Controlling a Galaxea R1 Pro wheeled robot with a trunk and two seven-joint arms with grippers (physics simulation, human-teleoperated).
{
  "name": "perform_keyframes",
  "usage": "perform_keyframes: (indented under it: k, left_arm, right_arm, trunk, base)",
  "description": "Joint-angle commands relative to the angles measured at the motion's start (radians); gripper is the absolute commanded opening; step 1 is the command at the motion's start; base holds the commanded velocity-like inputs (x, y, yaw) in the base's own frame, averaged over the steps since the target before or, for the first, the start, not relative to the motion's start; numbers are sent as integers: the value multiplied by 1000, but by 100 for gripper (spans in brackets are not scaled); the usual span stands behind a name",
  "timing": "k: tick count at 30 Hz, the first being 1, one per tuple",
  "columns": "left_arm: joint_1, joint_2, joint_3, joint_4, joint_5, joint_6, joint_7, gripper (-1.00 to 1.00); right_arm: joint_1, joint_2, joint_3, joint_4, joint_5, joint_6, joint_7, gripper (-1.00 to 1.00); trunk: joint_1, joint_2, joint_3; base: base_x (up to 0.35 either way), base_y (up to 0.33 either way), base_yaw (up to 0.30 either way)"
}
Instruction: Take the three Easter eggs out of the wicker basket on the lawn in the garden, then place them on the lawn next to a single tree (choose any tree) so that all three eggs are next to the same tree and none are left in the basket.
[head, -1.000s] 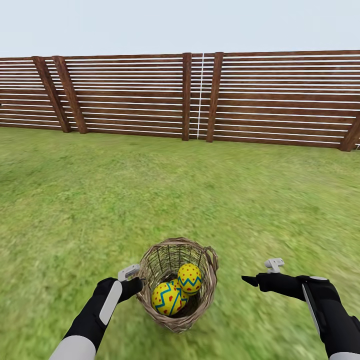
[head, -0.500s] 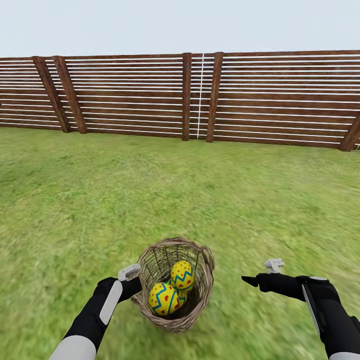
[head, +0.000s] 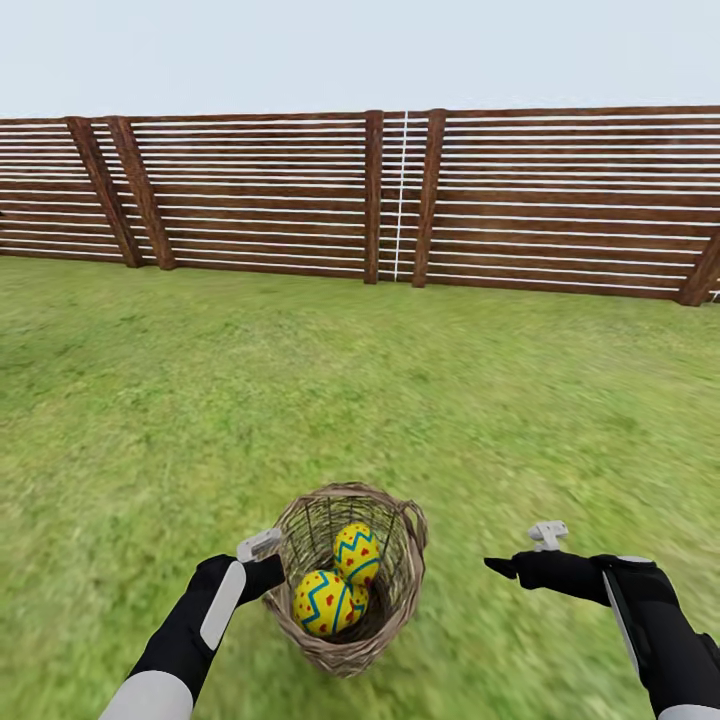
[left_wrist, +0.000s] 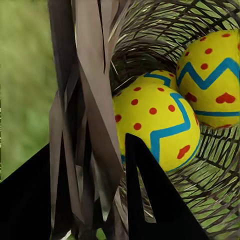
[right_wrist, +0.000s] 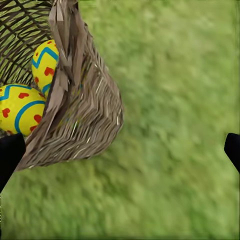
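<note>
The wicker basket (head: 350, 640) is low in the head view, tilted toward me over the lawn (head: 400, 400). Inside lie the Easter eggs, yellow with red dots and blue zigzags: one in front (head: 322, 603), one behind it (head: 357, 550), and a third (left_wrist: 160, 77) half hidden between them. My left gripper (head: 270, 570) is shut on the basket's rim (left_wrist: 95, 100), one finger outside (left_wrist: 30, 200) and one inside (left_wrist: 155, 200). My right gripper (head: 505, 567) is open and empty, to the right of the basket and apart from it. No tree is in view.
A brown slatted wooden fence (head: 400, 200) closes the far side of the garden. Grass stretches unbroken between me and it. The right wrist view shows the basket's outer wall (right_wrist: 85, 120) with grass beyond.
The basket has swung slightly left and tipped in my left gripper's hold, and the eggs have rolled left with it. The head view has shifted a little. The right arm holds still.
</note>
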Motion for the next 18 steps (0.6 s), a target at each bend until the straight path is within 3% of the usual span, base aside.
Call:
perform_keyframes:
  k: [1, 11, 18]
  left_arm:
    - [0, -1, 2, -2, 18, 3, 7, -100]
    - [0, -1, 2, -3, 18, 4, 7, -100]
    - [0, -1, 2, -3, 18, 4, 7, -100]
  right_arm:
    - [-1, 0, -2, -1, 9, 3, 9, 100]
    - [-1, 0, -2, -2, 10, 3, 10, 100]
    - [-1, 0, -2, -1, 9, 3, 10, 100]
  trunk:
    - [-4, 7, 2]
    - [-42, 77, 34]
    - [-69, 126, 56]
  base:
    - [0, 0, 0]
    - [0, 0, 0]
    - [0, 0, -245]
